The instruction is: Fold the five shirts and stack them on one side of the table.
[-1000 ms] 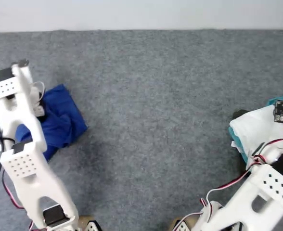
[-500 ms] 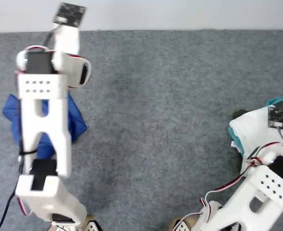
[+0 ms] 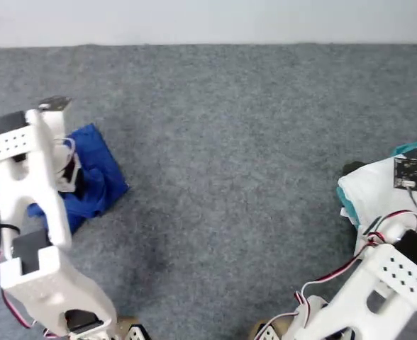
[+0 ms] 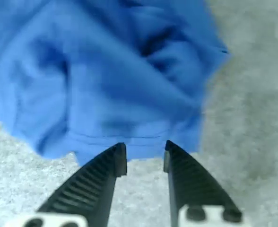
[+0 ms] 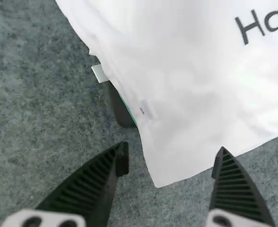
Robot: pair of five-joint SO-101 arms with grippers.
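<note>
On the grey table (image 3: 230,142), seen from the high view, a blue shirt (image 3: 95,177) lies crumpled in a loose heap at about 9 o'clock, near the table's edge. The left arm (image 3: 31,184) stands over it and covers the heap's 9 o'clock side. In the left wrist view the left pincer (image 4: 143,158) hangs just above the table with its jaws a narrow gap apart, gripping nothing. The hem of the blue shirt (image 4: 110,80) lies right at the jaw tips, with bare table showing on the near side of that hem.

At about 3 o'clock, against the table's edge, sits a stack topped by a white shirt (image 3: 379,191). A teal shirt (image 3: 409,149) peeks out at the stack's 12 o'clock side, and a dark garment (image 3: 352,168) shows at its 9 o'clock corner. The right arm (image 3: 386,283) rises from 5 o'clock and reaches over this stack. In the right wrist view the right pincer (image 5: 172,163) is spread wide and holds nothing. A corner of the white shirt (image 5: 186,80) lies between its jaws without touching either. A small label (image 5: 99,73) sticks out from that shirt's edge, and beneath the edge a thin teal strip and a dark layer (image 5: 117,106) show.
</note>
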